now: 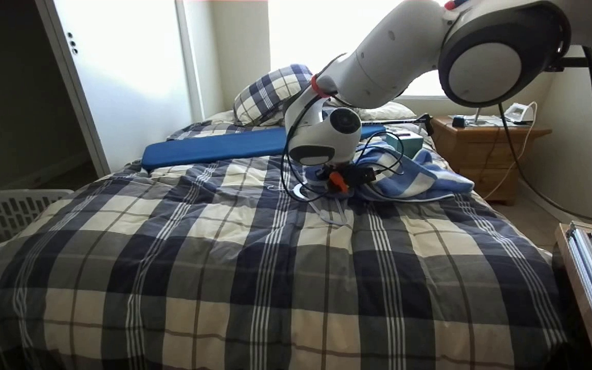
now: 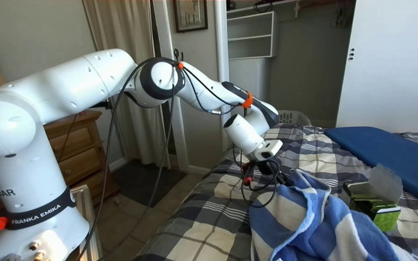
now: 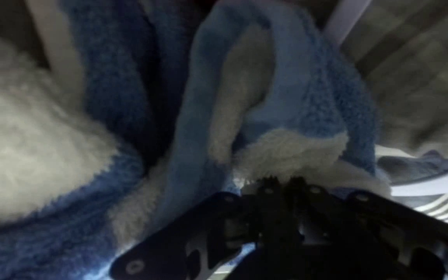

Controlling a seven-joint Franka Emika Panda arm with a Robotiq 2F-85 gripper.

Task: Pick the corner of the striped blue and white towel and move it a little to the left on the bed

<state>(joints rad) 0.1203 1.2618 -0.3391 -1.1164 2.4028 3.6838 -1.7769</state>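
Observation:
The blue and white striped towel lies bunched on the plaid bed, and it also shows in an exterior view. A raised fold of it stands at my gripper. In the wrist view, the towel fills the left and middle, with a looped fold ahead of the fingertips. My gripper has its fingertips almost together, with white towel cloth at and between the tips. The cloth between the fingers is white and partly hidden. In an exterior view, the fingertips are hidden behind the wrist and cables.
A blue padded board lies across the bed behind the towel. An open green box stands beside the towel. A pale strap lies on the bed by the gripper. A wooden nightstand and a white basket flank the bed.

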